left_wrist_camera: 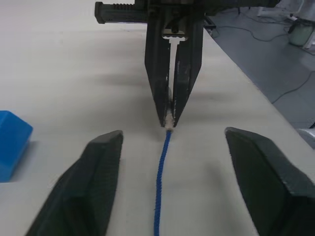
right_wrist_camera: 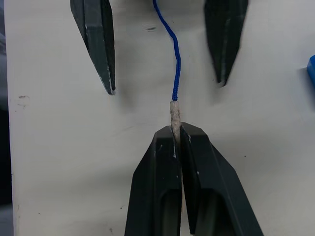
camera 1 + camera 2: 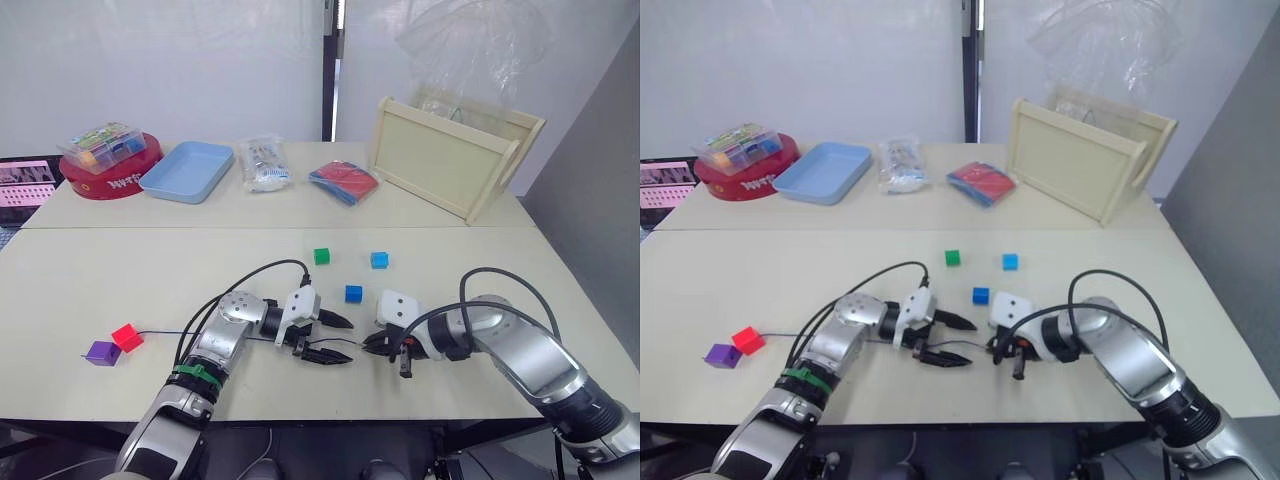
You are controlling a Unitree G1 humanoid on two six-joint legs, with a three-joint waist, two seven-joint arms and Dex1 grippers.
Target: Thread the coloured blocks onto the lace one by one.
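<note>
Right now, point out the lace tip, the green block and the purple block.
lace tip (image 2: 174,115): right wrist view, pale stiff end, just above the closed fingers.
green block (image 3: 321,256): left eye view, top face.
purple block (image 3: 101,352): left eye view, top face.

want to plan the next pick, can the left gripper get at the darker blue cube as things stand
Probably yes. The left gripper is open and holds nothing, and the darker blue cube sits on bare table just beyond it, apart from the other cubes. The lace runs between its fingers, pinched at the tip by the right gripper.
</note>
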